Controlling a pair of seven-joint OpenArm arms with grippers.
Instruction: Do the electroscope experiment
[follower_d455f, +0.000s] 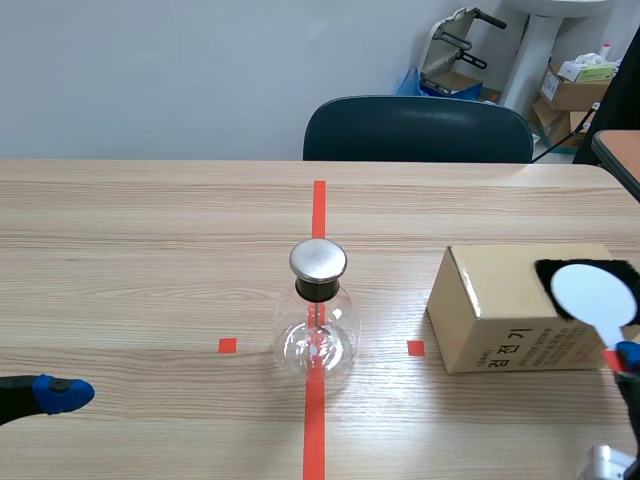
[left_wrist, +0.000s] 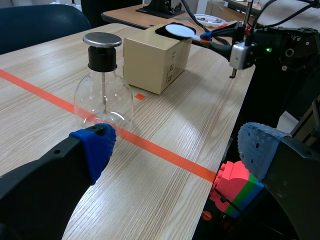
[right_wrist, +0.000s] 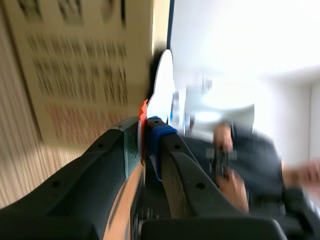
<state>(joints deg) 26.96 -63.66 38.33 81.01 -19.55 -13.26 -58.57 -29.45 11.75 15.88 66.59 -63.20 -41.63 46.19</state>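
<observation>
The electroscope (follower_d455f: 318, 322), a clear glass flask with a black neck and a round metal cap, stands on the red tape line at the table's middle. In the left wrist view the electroscope (left_wrist: 103, 95) is ahead of my open left gripper (left_wrist: 177, 147). That left gripper (follower_d455f: 60, 393) rests low at the near left, holding nothing. My right gripper (follower_d455f: 625, 355) is shut on the red handle of a white disc paddle (follower_d455f: 595, 293), which hangs over the cardboard box (follower_d455f: 520, 310). The right wrist view shows the paddle (right_wrist: 161, 82) edge-on, clamped in the right gripper (right_wrist: 146, 132) beside the box (right_wrist: 75, 65).
A dark chair (follower_d455f: 418, 130) stands behind the far edge. Small red tape squares flank the flask. In the left wrist view a stack of coloured blocks (left_wrist: 237, 187) sits below the table's near edge, and the box (left_wrist: 155, 57) stands beyond the flask.
</observation>
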